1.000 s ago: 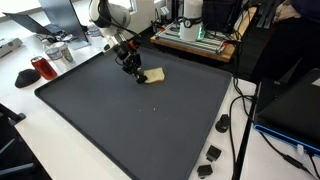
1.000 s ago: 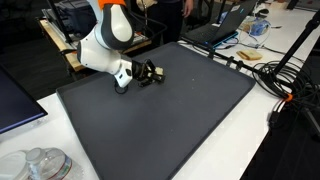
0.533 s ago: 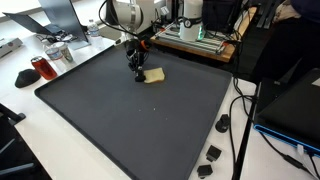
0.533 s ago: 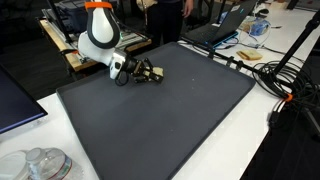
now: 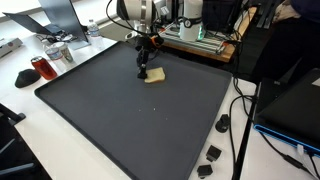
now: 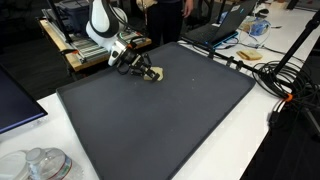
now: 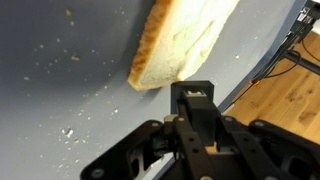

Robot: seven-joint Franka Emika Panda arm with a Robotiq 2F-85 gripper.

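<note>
A slice of white bread [image 5: 155,76] lies flat on the dark grey mat [image 5: 130,120], toward its far side; in both exterior views it shows, here as bread [image 6: 157,76] on the mat [image 6: 170,120]. My gripper [image 5: 142,72] points down at the mat just beside the slice, its tip at the crust edge. The other side view puts the gripper [image 6: 146,77] close against the slice as well. In the wrist view the bread [image 7: 185,35] fills the top, just beyond the gripper [image 7: 192,92], whose fingers are slightly open. Crumbs dot the mat.
A red can [image 5: 40,68] and a black object [image 5: 24,77] sit off the mat's corner. Small black parts [image 5: 213,153] and a cable [image 5: 240,120] lie on the white table beside it. Plastic bottles stand near the front; cables [image 6: 280,80] trail along the other side.
The arm has swung round behind the slice and now stands more upright. The gripper tip stayed at the bread's edge, and the bread has barely moved.
</note>
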